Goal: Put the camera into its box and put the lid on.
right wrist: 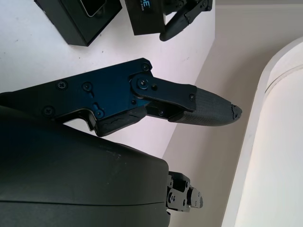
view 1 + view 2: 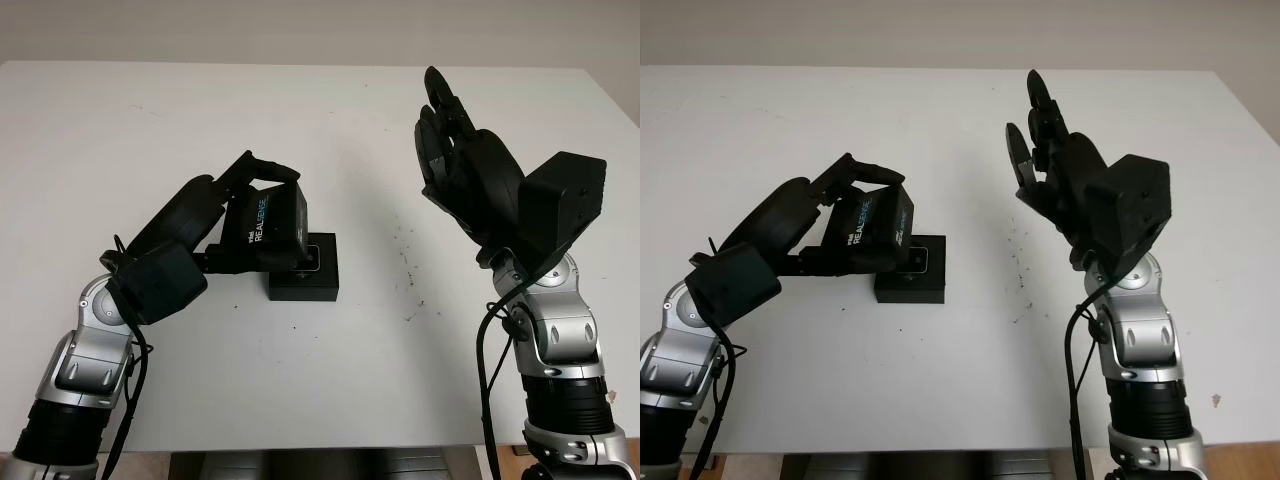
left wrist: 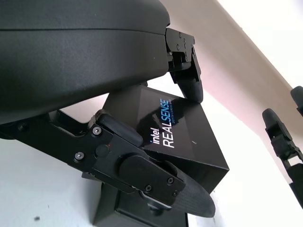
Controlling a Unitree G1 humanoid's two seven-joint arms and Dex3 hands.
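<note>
- Here, the left hand [image 2: 215,215] grips the lid [image 2: 268,228], printed REALSENSE, fingers [image 3: 187,80] pinching it from opposite edges, tilted just above the open box [image 2: 308,272] on the bench [image 2: 330,380].
- Something pale, likely the camera [image 2: 312,254], appears to lie in the box beneath those fingers; seating the lid remains.
- The right hand [image 2: 465,170] hangs raised, open, well apart from the box.

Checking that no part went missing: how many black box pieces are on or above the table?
2. The black RealSense-printed lid is held tilted in the left robot hand; the black box base sits on the white table beneath it.
</note>
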